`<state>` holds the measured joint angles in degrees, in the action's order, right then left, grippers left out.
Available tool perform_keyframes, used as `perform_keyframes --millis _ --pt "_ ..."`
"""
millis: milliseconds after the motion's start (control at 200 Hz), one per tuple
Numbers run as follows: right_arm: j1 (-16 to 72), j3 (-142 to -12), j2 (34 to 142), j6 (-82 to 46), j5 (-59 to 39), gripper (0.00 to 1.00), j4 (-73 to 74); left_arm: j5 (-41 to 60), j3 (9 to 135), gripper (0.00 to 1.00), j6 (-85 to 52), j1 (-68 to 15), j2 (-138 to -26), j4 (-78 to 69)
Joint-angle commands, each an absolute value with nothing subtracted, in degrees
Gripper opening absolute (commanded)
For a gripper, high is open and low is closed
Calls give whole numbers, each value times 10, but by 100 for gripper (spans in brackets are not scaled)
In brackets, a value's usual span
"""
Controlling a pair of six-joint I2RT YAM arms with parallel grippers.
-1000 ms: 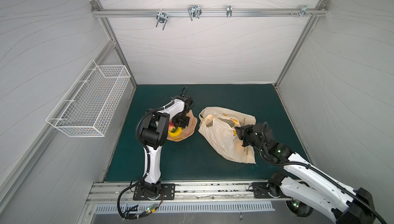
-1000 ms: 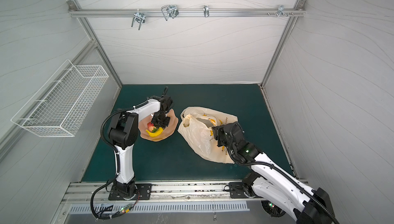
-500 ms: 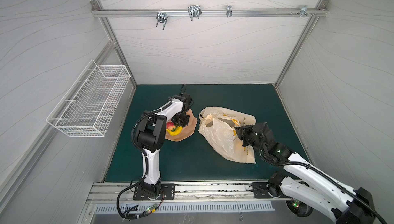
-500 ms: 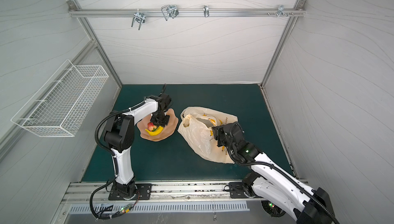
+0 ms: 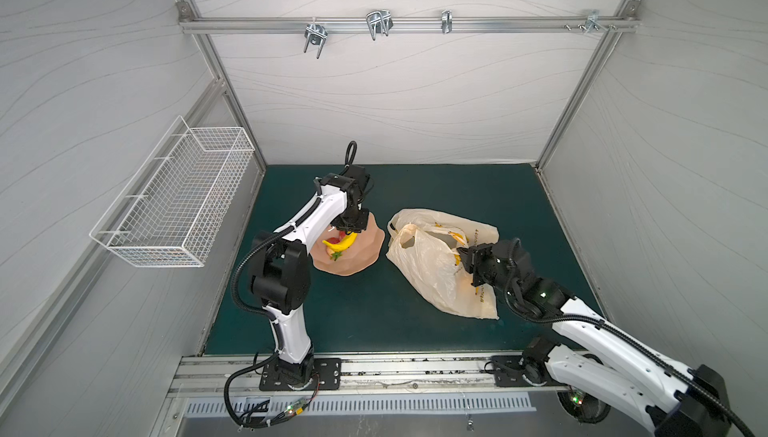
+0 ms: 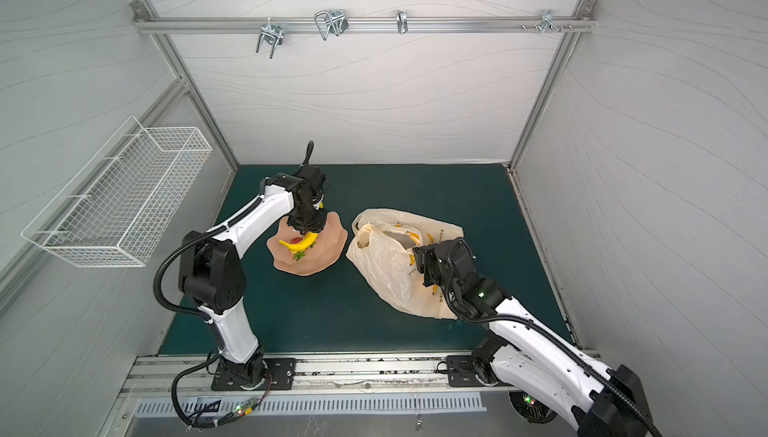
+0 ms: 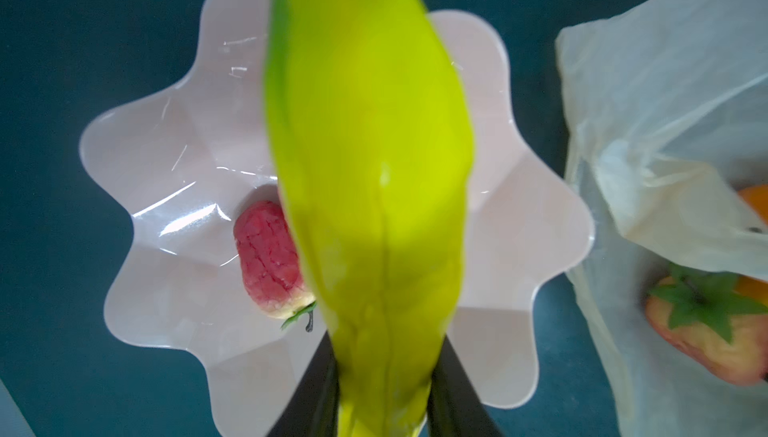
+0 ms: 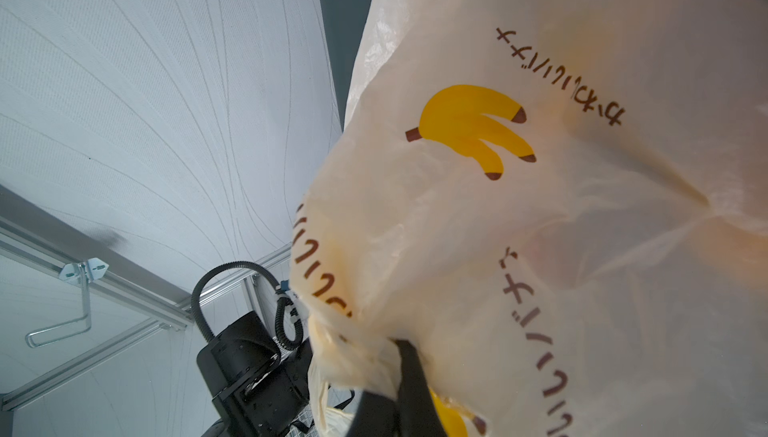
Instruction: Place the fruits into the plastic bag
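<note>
Both top views show us the plastic bag (image 5: 432,277) on the bench (image 5: 374,322), toward the right edge from the dish (image 5: 361,258), its rim pinched in our closed right hand (image 5: 462,257). Our farther left hand (image 5: 350,231) grips the banana (image 5: 347,242) around its middle, its ends sticking out on both sides of the hand. It has risen off the dish since earlier.

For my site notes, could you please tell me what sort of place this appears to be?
Probably a robot test cell: white panelled walls, a silver overhead rail with metal hooks, and two white-and-black arms bolted to a metal base rail.
</note>
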<state>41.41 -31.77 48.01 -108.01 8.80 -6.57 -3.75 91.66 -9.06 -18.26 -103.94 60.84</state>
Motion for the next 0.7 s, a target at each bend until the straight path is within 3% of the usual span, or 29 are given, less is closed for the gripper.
perform_keyframes --millis 0,470,695 --pt "417 -334 483 -1118 86 0 -69 4 955 0 -93 -181 -1003 627" --pt "417 -335 483 -1114 81 0 -68 137 1011 0 -157 -182 -976 588" --pt "418 -334 481 -1113 79 0 -69 151 1011 0 -185 -206 -975 550"
